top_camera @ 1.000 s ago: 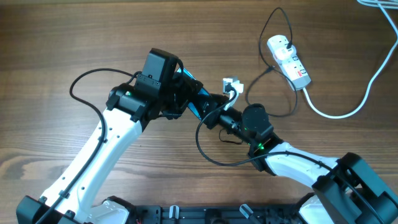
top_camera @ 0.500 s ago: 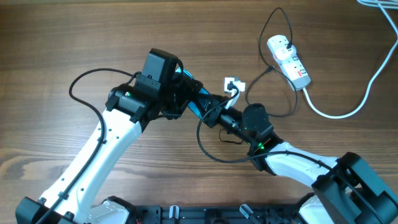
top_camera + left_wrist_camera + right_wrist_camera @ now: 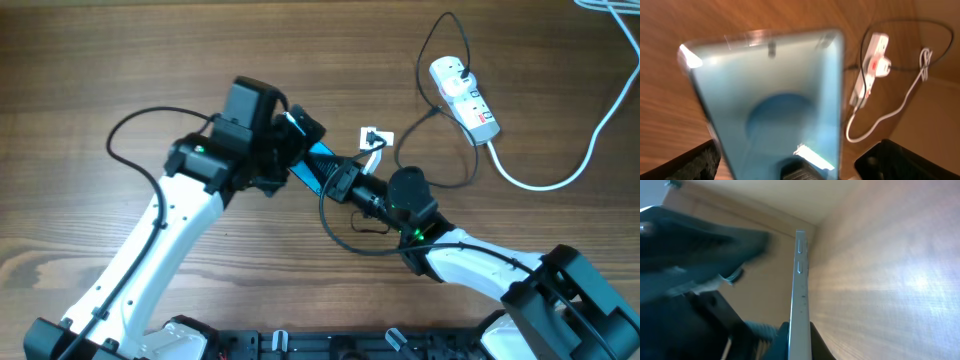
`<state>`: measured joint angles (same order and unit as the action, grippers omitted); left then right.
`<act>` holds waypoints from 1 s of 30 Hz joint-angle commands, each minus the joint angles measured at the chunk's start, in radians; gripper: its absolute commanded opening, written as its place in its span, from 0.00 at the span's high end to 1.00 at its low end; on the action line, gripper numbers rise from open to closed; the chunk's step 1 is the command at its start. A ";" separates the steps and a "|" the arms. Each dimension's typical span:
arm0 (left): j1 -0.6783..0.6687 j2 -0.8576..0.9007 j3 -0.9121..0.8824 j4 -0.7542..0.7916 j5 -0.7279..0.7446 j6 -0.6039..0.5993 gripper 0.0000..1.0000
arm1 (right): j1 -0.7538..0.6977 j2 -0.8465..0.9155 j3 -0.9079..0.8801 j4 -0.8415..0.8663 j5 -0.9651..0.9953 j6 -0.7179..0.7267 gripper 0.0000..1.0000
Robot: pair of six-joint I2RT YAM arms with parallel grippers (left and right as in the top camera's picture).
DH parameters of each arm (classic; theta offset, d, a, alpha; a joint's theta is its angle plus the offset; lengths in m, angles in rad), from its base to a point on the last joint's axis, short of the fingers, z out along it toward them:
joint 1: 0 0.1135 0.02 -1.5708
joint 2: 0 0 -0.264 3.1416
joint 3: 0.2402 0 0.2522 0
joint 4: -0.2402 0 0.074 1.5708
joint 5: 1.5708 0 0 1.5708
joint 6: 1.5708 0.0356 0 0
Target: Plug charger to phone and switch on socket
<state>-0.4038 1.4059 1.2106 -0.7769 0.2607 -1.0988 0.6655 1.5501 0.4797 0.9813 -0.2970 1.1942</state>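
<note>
**Overhead.** The phone [image 3: 322, 162] sits mid-table, off the wood and tilted, between the two arms. The right gripper [image 3: 345, 182] is pinched on its lower end. The left gripper [image 3: 292, 150] stands spread around its upper end. The table [image 3: 120, 60] is bare wood across its left and far parts, so there is room to move there. The right side is crowded. The socket [image 3: 464, 97] lies at the far right, well apart from the phone. The charger [image 3: 418, 70] loops its black cable around the socket and back toward the right arm. A thick white cord [image 3: 590, 140] runs off the right edge.

**Left wrist.** The phone [image 3: 775, 100] fills the view, and its cyan screen is too blurred to read. The fingers [image 3: 695, 162] stand wide on either side of it. The socket [image 3: 871, 65] shows red marks, with the charger [image 3: 910, 21] cable looping beside it.

**Right wrist.** The phone [image 3: 801, 290] is seen edge-on and upright. The right gripper [image 3: 800, 342] is pressed on its lower end.

**Change.** Since a second ago the left gripper has spread wide, uncovering more screen. The right gripper's grip has tightened.
</note>
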 commanded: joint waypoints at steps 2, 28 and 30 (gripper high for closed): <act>0.100 -0.030 0.007 -0.007 -0.003 0.182 0.00 | -0.050 0.002 0.021 -0.101 -0.027 0.231 0.95; 0.244 -0.031 -0.003 -0.117 0.245 0.224 0.00 | -0.091 0.002 0.020 -0.124 -0.269 0.877 0.96; 0.244 -0.031 -0.014 -0.127 0.249 0.224 0.00 | -0.091 0.002 0.020 -0.115 -0.262 0.877 0.96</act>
<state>-0.1616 1.3945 1.2106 -0.8913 0.4419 -0.8913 0.5732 1.5505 0.4797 0.8398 -0.5449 2.0487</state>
